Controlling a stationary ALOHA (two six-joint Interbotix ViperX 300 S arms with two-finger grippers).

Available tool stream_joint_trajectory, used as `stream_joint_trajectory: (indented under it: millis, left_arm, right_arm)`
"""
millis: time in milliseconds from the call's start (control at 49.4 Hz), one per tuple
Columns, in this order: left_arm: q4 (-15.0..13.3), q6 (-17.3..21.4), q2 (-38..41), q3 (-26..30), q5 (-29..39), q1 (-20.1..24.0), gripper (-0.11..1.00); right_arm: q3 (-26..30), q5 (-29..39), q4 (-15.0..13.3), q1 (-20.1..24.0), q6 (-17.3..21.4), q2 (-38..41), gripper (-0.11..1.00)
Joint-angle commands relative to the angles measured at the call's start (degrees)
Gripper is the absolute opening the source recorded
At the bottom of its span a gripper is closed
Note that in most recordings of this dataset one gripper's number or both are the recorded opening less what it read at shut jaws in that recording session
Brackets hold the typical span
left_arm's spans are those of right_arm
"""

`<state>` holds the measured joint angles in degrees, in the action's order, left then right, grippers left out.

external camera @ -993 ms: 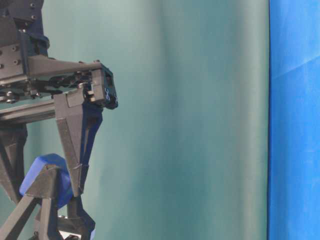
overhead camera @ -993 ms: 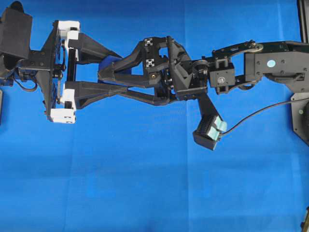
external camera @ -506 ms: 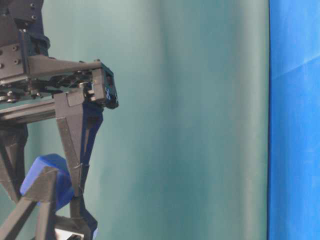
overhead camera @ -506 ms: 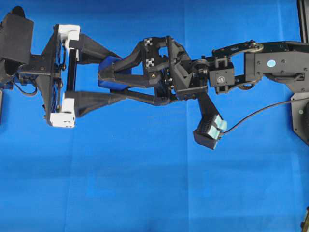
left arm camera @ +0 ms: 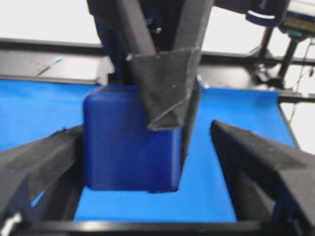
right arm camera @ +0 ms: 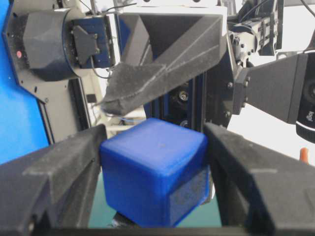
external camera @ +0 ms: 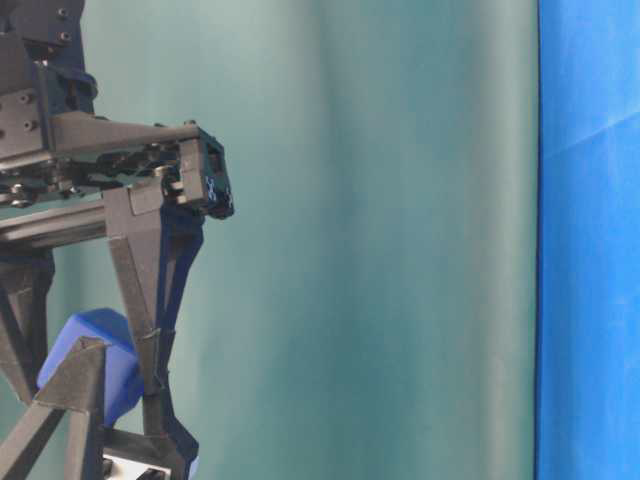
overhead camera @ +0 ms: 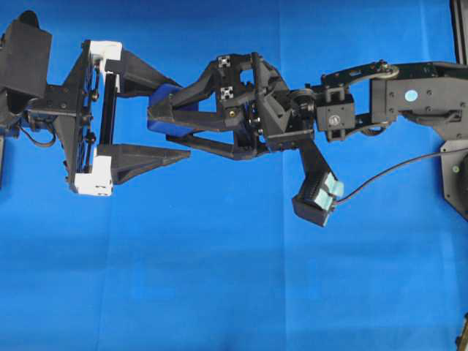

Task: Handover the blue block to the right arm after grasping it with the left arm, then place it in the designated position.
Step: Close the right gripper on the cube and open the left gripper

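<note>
Blue block (overhead camera: 165, 110) sat at the upper left of centre in the overhead view, raised above the cloth-covered worktop (overhead camera: 234, 278) — clamped between the fingers of the right end effector (overhead camera: 157, 121), which reached in from the right. The left end effector (overhead camera: 175, 117) was spread wide, its fingers apart on either side of the block and apparently clear. The block appeared as a dark navy cube with rounded edges, showing no long axis.

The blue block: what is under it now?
Under the blue block, only blue cloth shows, well below; it hangs in the right hand. The cloth directly beneath is covered by the block.
</note>
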<state>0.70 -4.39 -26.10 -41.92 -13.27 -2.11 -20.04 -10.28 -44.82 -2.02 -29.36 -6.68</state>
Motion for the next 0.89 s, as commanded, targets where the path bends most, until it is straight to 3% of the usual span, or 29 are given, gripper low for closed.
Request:
stream_joint_trajectory:
  millis: [0,689,871]
  left_arm:
    - [0.1,-0.1,-0.5,0.5,-0.2,-0.5,0.93]
    - [0.1,-1.4,-10.4,-5.4,1.8,-0.5,0.93]
    - [0.1,-1.4,-10.2,-5.4,2.5,-0.5,0.93]
  right_arm:
    - [1.4,0.2,0.2,-0.3,0.2,-1.1,0.56]
    - [-9.7,1.7,0.6,0.0,0.4,-13.5,0.56]
    - [-11.2,3.7,0.8,0.1,2.4,-15.4,0.56]
